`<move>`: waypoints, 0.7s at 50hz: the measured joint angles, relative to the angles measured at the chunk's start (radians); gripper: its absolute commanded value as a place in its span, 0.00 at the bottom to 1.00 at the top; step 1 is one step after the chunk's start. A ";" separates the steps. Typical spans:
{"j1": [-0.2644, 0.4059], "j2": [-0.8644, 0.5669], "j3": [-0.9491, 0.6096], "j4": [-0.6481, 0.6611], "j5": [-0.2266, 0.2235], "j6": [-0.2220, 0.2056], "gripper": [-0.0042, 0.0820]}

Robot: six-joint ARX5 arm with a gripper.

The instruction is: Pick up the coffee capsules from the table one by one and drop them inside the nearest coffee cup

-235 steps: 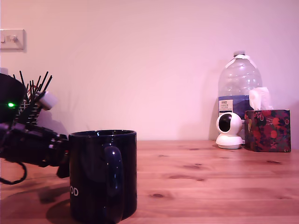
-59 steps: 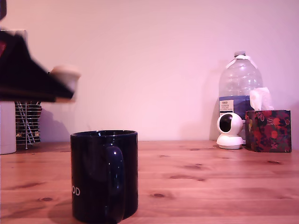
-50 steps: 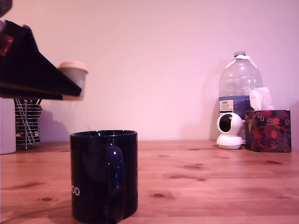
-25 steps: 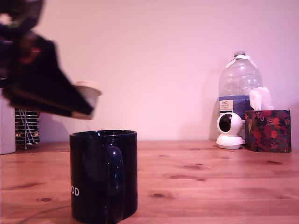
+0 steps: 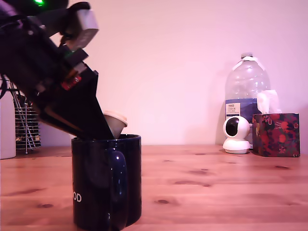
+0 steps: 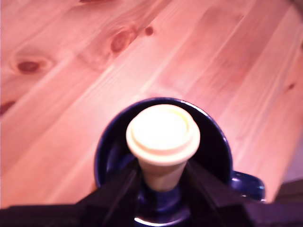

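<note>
The gripper [image 6: 161, 177] is squeezing a capsule [image 6: 163, 137] between its fingers, holding it right over the mouth of the cup [image 6: 215, 142]. The capsule is sitting well inside the rim, so it should drop into the cup.

You are looking at a glossy dark mug [image 5: 107, 180], a smooth matt cream capsule [image 6: 163, 137], and a knotty pine table [image 5: 216, 187] showing grain.
</note>
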 measured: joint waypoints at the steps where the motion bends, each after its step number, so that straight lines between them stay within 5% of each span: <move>1: -0.002 0.000 0.001 0.000 -0.003 0.000 0.24; 32: -0.018 0.000 0.018 -0.023 -0.012 0.018 0.24; 35: -0.018 0.000 0.019 -0.034 -0.012 0.018 0.29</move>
